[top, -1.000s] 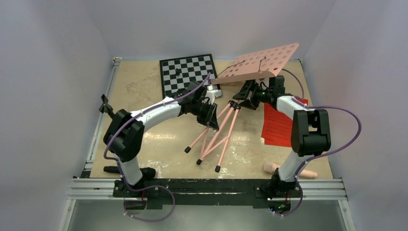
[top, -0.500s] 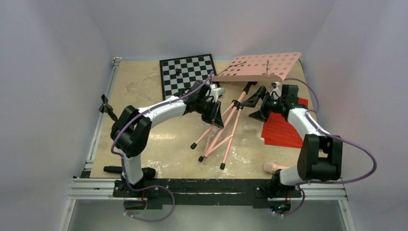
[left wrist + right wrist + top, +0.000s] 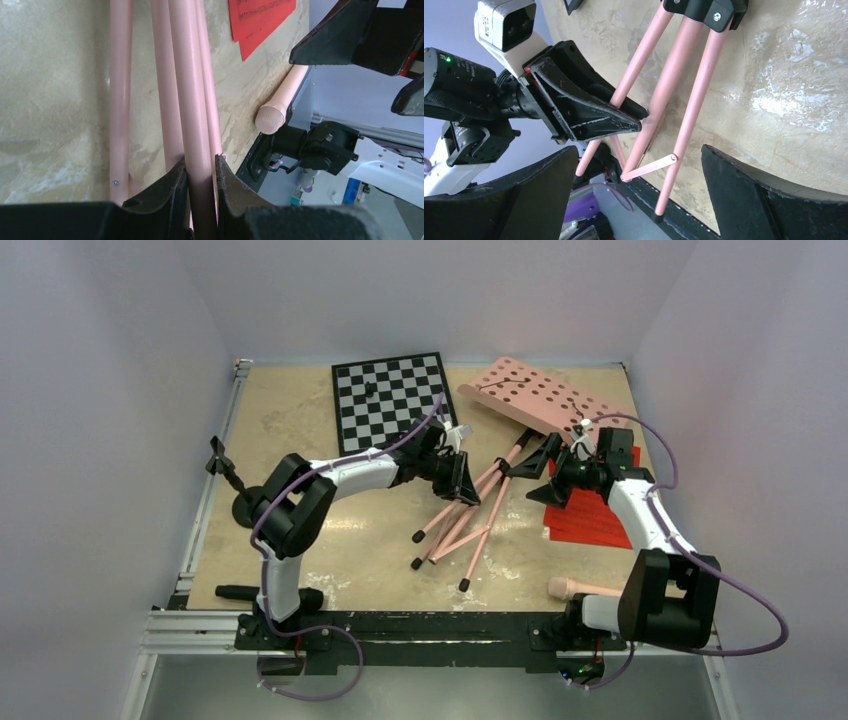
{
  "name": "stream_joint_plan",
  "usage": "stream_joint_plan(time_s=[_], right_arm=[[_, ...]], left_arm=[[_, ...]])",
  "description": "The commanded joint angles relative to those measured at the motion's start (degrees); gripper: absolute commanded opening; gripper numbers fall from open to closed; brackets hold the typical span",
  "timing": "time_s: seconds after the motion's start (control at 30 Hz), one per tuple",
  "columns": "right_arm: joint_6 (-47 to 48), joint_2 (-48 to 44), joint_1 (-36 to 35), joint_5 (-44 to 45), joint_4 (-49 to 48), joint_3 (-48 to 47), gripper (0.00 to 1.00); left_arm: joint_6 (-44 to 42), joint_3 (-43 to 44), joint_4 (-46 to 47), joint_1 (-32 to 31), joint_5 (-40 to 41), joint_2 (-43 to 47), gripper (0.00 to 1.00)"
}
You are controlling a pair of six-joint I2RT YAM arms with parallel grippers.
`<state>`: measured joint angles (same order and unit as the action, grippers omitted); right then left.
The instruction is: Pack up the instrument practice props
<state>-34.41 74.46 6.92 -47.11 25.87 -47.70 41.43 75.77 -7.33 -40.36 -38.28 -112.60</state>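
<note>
The pink music stand lies tipped over in mid-table, its perforated desk (image 3: 535, 395) at the back right and its tripod legs (image 3: 470, 525) pointing toward me. My left gripper (image 3: 467, 480) is shut on one of the stand's tripod legs. In the left wrist view the gripper (image 3: 201, 175) pinches the leg tightly. My right gripper (image 3: 553, 478) is open and empty beside the stand's neck. In the right wrist view it (image 3: 639, 195) faces the legs (image 3: 694, 100). Red printed sheets (image 3: 590, 520) lie at the right. A peach tube (image 3: 590, 589) lies at the front right. A black round-base peg stand (image 3: 245, 507) is at the left.
A black-and-white chessboard (image 3: 390, 395) with a small dark piece lies at the back centre. White walls close in the table on the left, back and right. The arm bases and a metal rail (image 3: 430, 632) line the near edge.
The stand's desk has dropped from held high to low over the back right of the table. My left gripper has carried the leg rightward. My right gripper has drawn back to the right.
</note>
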Motion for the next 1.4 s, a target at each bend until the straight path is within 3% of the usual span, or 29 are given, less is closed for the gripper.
stream_joint_plan(time_s=[0.0, 0.23, 0.47, 0.77, 0.93, 1.1, 1.23, 1.37], right_arm=[[4.96, -1.13, -0.06, 1.52, 1.92, -0.97, 0.99], [7.93, -0.83, -0.06, 5.84, 4.72, -1.62, 0.99], [9.61, 1.75, -0.46, 8.02, 4.05, -2.31, 0.99], [10.96, 7.46, -5.61, 10.97, 2.60, -4.33, 0.99], [8.65, 10.56, -6.50, 12.56, 0.17, -4.91, 0.99], [8.72, 14.46, -8.79, 13.67, 1.38, -8.43, 0.99], [8.15, 15.66, -11.60, 14.65, 2.63, -11.43, 0.99], [4.33, 17.74, -13.93, 16.84, 3.08, -10.77, 0.99]], left_arm=[[2.81, -0.69, 20.80, -1.28, -3.71, 1.53, 0.00], [6.11, -2.53, 23.96, -1.26, -1.51, 0.75, 0.00], [11.62, -5.06, 34.35, -1.57, 3.92, 0.70, 0.00], [16.94, -4.61, 39.52, -6.82, 12.03, 0.10, 0.00], [14.61, -6.14, 37.15, -6.44, 13.19, 1.45, 0.34], [5.63, -7.70, 35.34, -5.35, 9.33, 3.47, 0.59], [-0.34, -10.45, 34.52, -3.65, 4.36, 7.38, 0.65], [-7.33, -14.55, 30.67, -2.39, 0.70, 11.08, 0.65]])
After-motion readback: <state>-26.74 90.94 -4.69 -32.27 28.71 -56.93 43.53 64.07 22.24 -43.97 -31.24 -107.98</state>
